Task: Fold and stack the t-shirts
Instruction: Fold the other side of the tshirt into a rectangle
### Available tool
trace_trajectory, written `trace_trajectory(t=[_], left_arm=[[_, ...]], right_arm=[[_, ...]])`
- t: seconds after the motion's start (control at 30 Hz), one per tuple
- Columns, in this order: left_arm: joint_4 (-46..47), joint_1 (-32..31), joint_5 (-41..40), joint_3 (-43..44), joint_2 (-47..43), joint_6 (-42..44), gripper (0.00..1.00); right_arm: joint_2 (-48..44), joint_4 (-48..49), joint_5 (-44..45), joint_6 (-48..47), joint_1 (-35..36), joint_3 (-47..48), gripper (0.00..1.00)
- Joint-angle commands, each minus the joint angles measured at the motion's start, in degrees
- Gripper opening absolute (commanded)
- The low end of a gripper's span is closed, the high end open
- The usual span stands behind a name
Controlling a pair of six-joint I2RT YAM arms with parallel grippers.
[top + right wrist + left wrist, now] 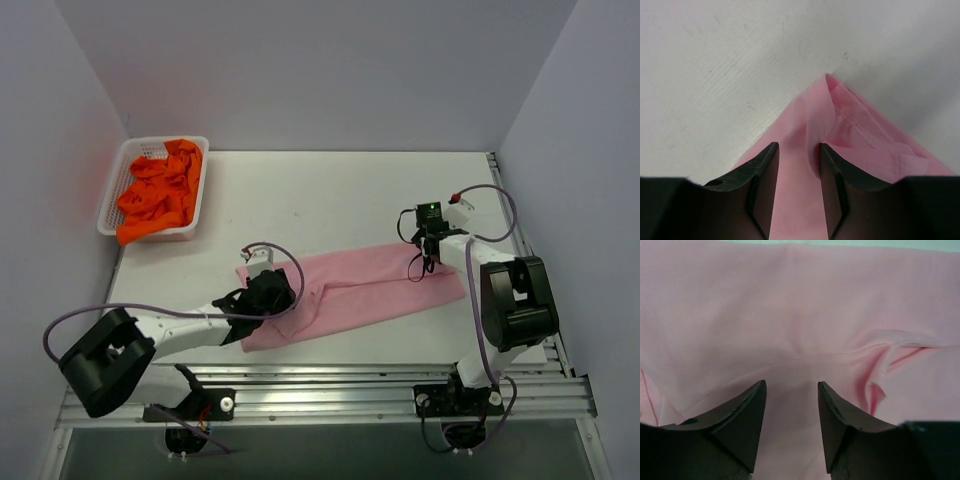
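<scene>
A light pink t-shirt (370,285) lies in a long folded strip across the near half of the white table (340,195). My left gripper (288,298) is down on its left end; in the left wrist view the jaws (791,385) stand apart over smooth pink cloth (790,315), gripping nothing. My right gripper (425,262) is at the strip's far right corner. Its jaws (798,146) are narrowly apart, with a raised ridge of the pink cloth (860,145) running between them. Orange t-shirts (160,190) are bunched in the basket.
A white mesh basket (201,185) stands at the table's back left corner. Grey walls close in the back and both sides. A metal rail (350,395) runs along the near edge by the arm bases.
</scene>
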Motion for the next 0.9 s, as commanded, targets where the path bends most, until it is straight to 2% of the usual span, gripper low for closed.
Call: trace_trajectory(t=[0.0,0.03,0.13,0.27,0.5,0.67,0.8,0.87], left_arm=[[5.13,1.86,3.29,3.72,5.66,-0.18,0.53],[6.79,2.39,4.18,4.07,8.81,-0.27,0.46],[9.61,3.01,6.73,5.30,13.65,-0.53,0.37],[10.59,4.24,8.85,6.44,17.53,-0.89,0.29],[12.43,5.03,9.46,5.04,18.24,-0.62,0.24],[13.14,5.64,10.08,4.95,19.65,-0.45,0.23],[14.10,6.52,10.61,5.21,20.96,-0.36,0.22],[14.28,6.87,11.22,5.74,21.49,-0.27,0.21]], right_arm=[[-2.95,-1.36,1.07,0.24,0.50,-1.15,0.34],[-2.78,-1.62,1.60,0.24,0.50,-1.06,0.34],[-2.43,-1.45,2.04,0.15,0.50,-1.24,0.33],[-2.16,-2.59,3.00,0.50,0.59,-0.80,0.34],[-7.87,-12.51,15.73,4.19,1.29,1.75,0.48],[-11.65,-17.09,21.98,6.22,3.57,4.03,0.50],[-12.36,-17.09,20.24,5.16,4.01,5.18,0.49],[-11.92,-14.65,18.75,4.20,4.37,4.57,0.45]])
